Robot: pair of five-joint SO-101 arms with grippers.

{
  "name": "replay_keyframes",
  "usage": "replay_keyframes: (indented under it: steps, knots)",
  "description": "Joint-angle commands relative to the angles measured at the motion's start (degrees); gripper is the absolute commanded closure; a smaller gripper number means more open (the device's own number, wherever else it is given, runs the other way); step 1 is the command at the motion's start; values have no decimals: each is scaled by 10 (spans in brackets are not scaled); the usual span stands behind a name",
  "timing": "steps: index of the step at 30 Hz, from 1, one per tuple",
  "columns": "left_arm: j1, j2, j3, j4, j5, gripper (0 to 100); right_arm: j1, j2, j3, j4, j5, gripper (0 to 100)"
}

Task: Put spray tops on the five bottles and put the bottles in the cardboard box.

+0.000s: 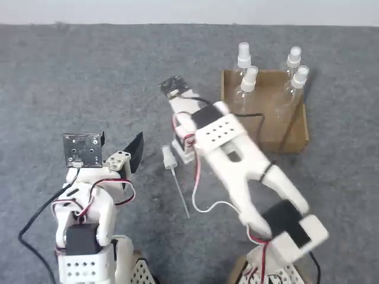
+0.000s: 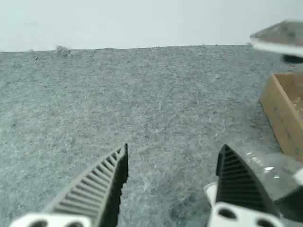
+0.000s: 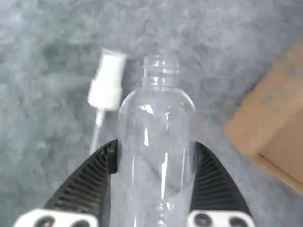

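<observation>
A clear bottle with a bare neck sits between the fingers of my right gripper, which is shut on it. In the high view the right arm stretches over the table's middle, left of the cardboard box. A white spray top lies flat on the felt just beside that gripper, its thin tube trailing toward the front; it is also the spray top beside the bottle's neck. Several capped bottles stand in the box. My left gripper is open over bare felt at the front left.
Grey felt covers the table, with free room at the left and back. The box's edge lies to one side of the left gripper. The right arm's cables hang near the spray top's tube.
</observation>
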Motion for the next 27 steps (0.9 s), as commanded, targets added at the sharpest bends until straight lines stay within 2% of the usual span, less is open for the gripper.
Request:
replay_keyframes:
  steps: [1, 7, 11, 14, 19, 24, 27]
  knots:
    - [19, -4, -22, 0, 6, 724, 51, -95, -23, 84, 57, 919]
    - [22, 1, -22, 0, 4, 724, 78, -197, -23, 200, 124, 919]
    - [60, 93, -51, 0, 1, 724, 133, -276, -19, 273, 178, 919]
    - [68, 211, -111, -1, -2, 724, 223, -330, -4, 282, 221, 919]
    - [74, 387, -206, -3, -1, 724, 387, -359, 60, 280, 338, 919]
    - [125, 538, -266, -4, 6, 724, 552, -348, 129, 185, 423, 919]
    - [147, 631, -308, -4, 33, 725, 624, -335, 182, 107, 450, 919]
